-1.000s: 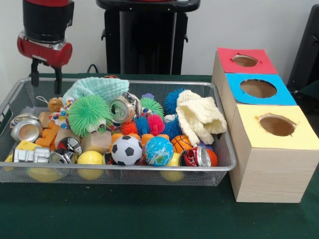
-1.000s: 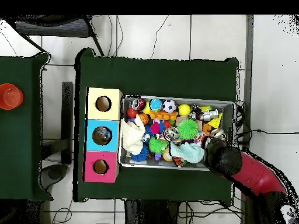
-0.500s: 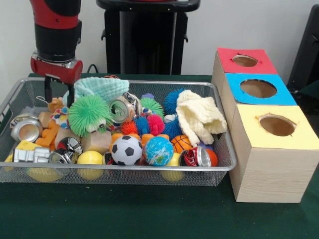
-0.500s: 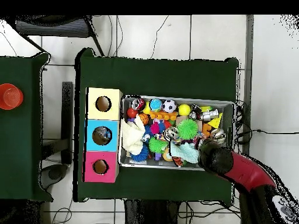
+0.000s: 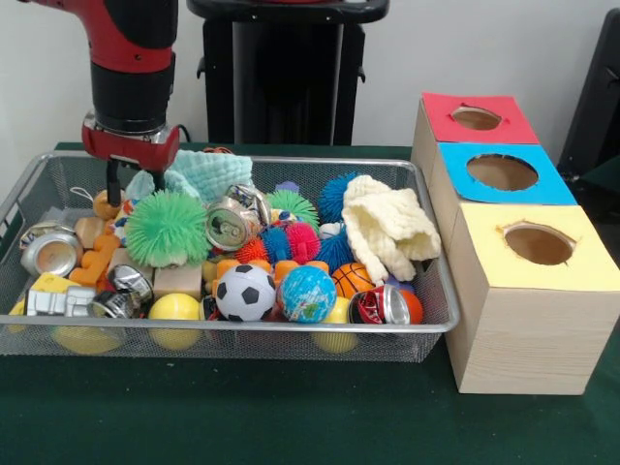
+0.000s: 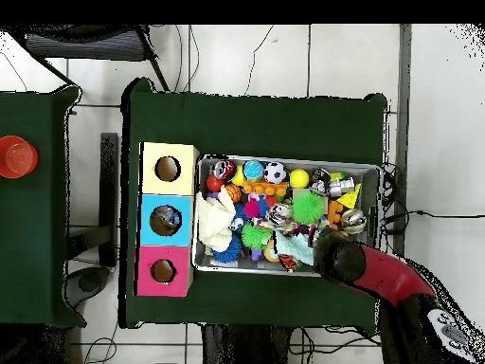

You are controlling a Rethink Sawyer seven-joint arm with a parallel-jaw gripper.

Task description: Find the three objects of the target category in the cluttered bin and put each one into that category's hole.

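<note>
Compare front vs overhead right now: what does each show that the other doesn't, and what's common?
Front only: the gripper down among the toys by the green spiky ball; the arm hides it overhead. Overhead only: a red object on a neighbouring table, and something inside the blue hole. Both: wire bin, soccer ball, cream cloth, three boxes.

Green table [image 5: 242, 417]: wire bin [image 5: 291, 339] beside 3-hole wood box [image 5: 528, 320].

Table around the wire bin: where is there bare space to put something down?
The green table is bare in front of the wire bin and the yellow-topped box. Inside the bin it is crowded: balls, cans and cloths fill it, with the gripper low at its back left.
</note>
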